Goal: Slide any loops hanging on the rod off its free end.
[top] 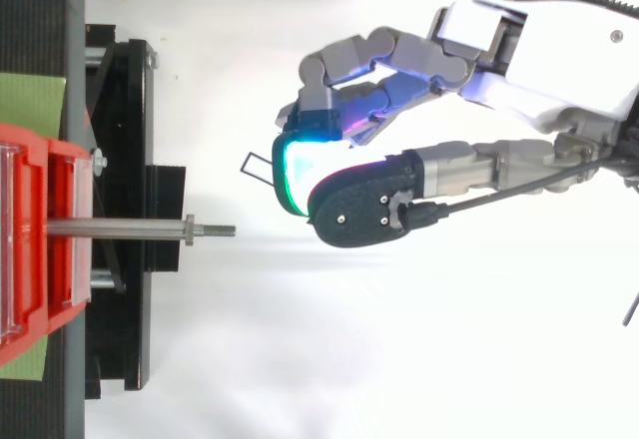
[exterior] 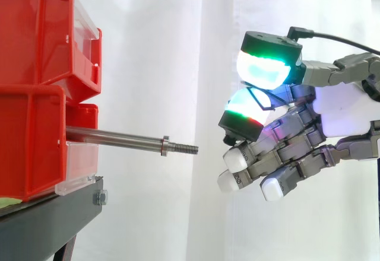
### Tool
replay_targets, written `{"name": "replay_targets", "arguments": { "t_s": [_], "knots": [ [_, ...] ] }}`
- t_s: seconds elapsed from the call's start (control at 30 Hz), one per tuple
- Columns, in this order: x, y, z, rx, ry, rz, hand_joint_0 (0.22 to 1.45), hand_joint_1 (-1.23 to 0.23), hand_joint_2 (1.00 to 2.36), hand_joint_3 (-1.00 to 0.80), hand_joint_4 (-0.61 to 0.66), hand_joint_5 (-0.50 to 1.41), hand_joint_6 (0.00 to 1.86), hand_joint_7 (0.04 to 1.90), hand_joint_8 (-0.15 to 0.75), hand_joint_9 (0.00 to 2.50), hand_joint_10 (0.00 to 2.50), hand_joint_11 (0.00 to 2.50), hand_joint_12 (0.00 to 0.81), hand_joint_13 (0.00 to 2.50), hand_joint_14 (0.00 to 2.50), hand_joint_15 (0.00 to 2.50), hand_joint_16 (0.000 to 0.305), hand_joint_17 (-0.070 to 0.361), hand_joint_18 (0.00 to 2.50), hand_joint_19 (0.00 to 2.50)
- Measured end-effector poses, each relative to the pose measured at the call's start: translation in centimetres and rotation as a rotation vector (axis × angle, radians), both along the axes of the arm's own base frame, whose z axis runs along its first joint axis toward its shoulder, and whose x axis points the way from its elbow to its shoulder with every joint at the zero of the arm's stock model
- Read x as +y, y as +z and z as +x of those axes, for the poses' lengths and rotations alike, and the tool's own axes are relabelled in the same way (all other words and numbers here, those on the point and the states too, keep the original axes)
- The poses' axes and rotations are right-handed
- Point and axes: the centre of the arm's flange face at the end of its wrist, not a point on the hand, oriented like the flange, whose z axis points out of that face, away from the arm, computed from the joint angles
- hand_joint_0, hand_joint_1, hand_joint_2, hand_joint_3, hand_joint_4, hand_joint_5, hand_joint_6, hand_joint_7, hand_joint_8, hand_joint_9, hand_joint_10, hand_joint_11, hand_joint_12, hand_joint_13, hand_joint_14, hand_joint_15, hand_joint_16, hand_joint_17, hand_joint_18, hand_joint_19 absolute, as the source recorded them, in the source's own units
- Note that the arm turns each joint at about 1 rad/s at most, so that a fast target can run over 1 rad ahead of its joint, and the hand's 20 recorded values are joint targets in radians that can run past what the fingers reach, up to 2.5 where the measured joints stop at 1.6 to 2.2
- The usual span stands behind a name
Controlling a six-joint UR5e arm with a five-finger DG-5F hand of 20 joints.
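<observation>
Hand (exterior: pixel 347 111) pinching thin loop (top: pixel 255 166), clear of rod (exterior: pixel 116 136) tip, rod jutting from red bins (exterior: pixel 35 47)

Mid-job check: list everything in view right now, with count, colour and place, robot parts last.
bins: at least two, red, stacked at the left on the stand
stand: one, black, under the bins
rod: one, silver, jutting level from the bins, nothing hanging on it
nut: one, silver, near the rod's threaded free end
loop: one, thin and dark, pinched at the fingertips, clear of the rod
curtain: one, white, behind everything
hand: one, grey, pads glowing green and white, beyond the rod's free end
</observation>
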Motion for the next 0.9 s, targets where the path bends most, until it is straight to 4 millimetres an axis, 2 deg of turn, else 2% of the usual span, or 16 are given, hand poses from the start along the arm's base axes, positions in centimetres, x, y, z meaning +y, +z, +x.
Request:
{"name": "replay_targets", "arguments": {
  "t_s": [0.17, 0.23, 0.4, 0.47, 0.6, 0.83, 0.9],
  "knots": [
    [-0.02, 0.05, 0.04, -0.004, -0.002, 0.001, 0.64, -0.71, 1.02, -0.28, 0.17, -0.15, 0.67, 1.29, 0.276, 0.77, 0.01, 0.41, 0.323, 0.55, 0.0, 0.05, 0.046, 0.103, 0.67, 0.44],
    [-0.04, 0.04, 0.04, -0.004, -0.003, 0.002, 0.64, -0.75, 1.02, -0.27, 0.16, -0.17, 0.74, 1.2, 0.277, 0.77, 0.01, 0.43, 0.322, 0.55, 0.0, 0.05, 0.046, 0.103, 0.66, 0.44],
    [-0.05, 0.03, 0.02, -0.004, -0.003, 0.003, 0.63, -0.73, 1.01, -0.37, 0.15, -0.17, 0.76, 1.16, 0.274, 0.8, 0.02, 0.42, 0.318, 0.56, 0.0, 0.04, 0.045, 0.102, 0.66, 0.45],
    [-0.05, 0.03, 0.02, -0.004, -0.003, 0.002, 0.63, -0.61, 1.01, -0.42, 0.15, -0.14, 0.67, 1.27, 0.267, 0.81, 0.01, 0.37, 0.314, 0.58, 0.0, 0.04, 0.045, 0.102, 0.67, 0.46],
    [-0.05, 0.04, 0.03, -0.005, -0.003, 0.001, 0.65, -0.55, 1.01, -0.44, 0.17, -0.11, 0.61, 1.35, 0.27, 0.84, 0.01, 0.35, 0.311, 0.6, 0.0, 0.05, 0.045, 0.101, 0.69, 0.47],
    [-0.12, 0.01, 0.04, -0.004, -0.002, -0.004, 0.66, -0.61, 1.02, -0.29, 0.15, -0.11, 0.59, 1.38, 0.272, 0.81, 0.01, 0.37, 0.312, 0.59, 0.0, 0.05, 0.045, 0.102, 0.68, 0.45],
    [-0.12, 0.0, 0.04, -0.002, -0.001, -0.007, 0.66, -0.64, 1.02, -0.24, 0.18, -0.11, 0.56, 1.45, 0.267, 0.8, 0.01, 0.34, 0.313, 0.59, 0.0, 0.05, 0.045, 0.101, 0.68, 0.44]
  ]
}}
